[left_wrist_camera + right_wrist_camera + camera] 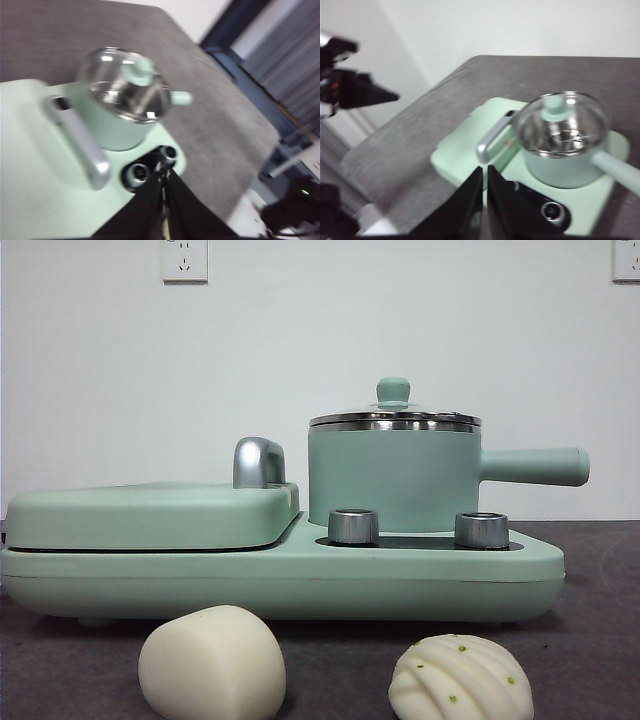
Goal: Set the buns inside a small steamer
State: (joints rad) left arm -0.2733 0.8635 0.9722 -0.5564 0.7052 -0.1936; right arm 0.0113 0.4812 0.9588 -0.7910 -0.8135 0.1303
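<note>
Both buns, the smooth bun (212, 663) and the ridged bun (461, 678), sit on the table (600, 640), far below the left gripper (164, 176) and right gripper (485, 172), both pinched closed above the lidded steamer (395, 475).

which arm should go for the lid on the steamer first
Probably the right. The right gripper sits nearer the lid than the left gripper does; both are shut and empty, so the edge is slight.

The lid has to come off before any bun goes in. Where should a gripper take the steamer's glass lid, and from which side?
Grip the green knob at the center of the glass lid, coming straight down from above. The knob stands upright and narrow above the domed glass, which looks too wide and smooth for the jaws. The steamer stands level on the base, so a straight lift should free the lid.
</note>
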